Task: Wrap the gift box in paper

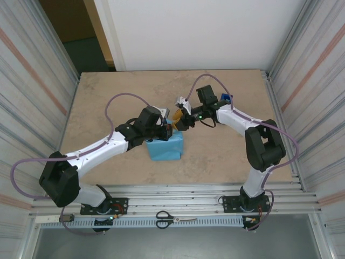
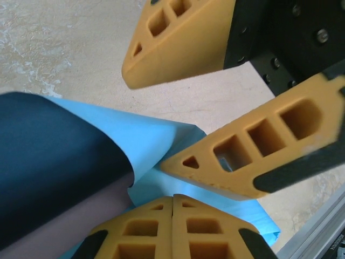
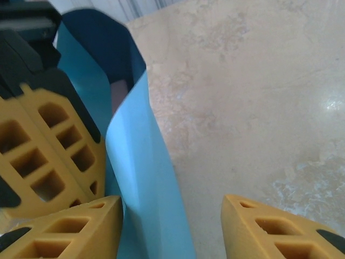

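**Two hands at the half-wrapped parcel.** The left hand (image 2: 172, 204) has its fingers pressed fully together, with no gap along the seam between them. Their tips rest against the sky-blue face of the paper (image 1: 165, 145). Whether a thin edge of the sheet is pinched in that seam cannot be told.

The paper lies directly beneath and just ahead of this hand. To the left of the fingertips, a curl of the paper turns up to show its dark navy face. Under the curl is a dull mauve panel, possibly a face of the gift box (image 2: 81, 216), which is otherwise covered by the sheet.

The right hand (image 3: 172, 204) has its fingers well apart. A loose sky-blue flap of the paper stands upright between them. It is close against the left-side finger (image 3: 70, 229) and clear of the other.

The two hands meet almost tip to tip over the far top edge of the parcel, which sits on the surface (image 1: 108, 97). A blue tape dispenser (image 1: 226, 99) stands behind the right hand, beside its arm. Scissors (image 1: 175, 218) lie on the rail by the arm bases, well apart from both hands.
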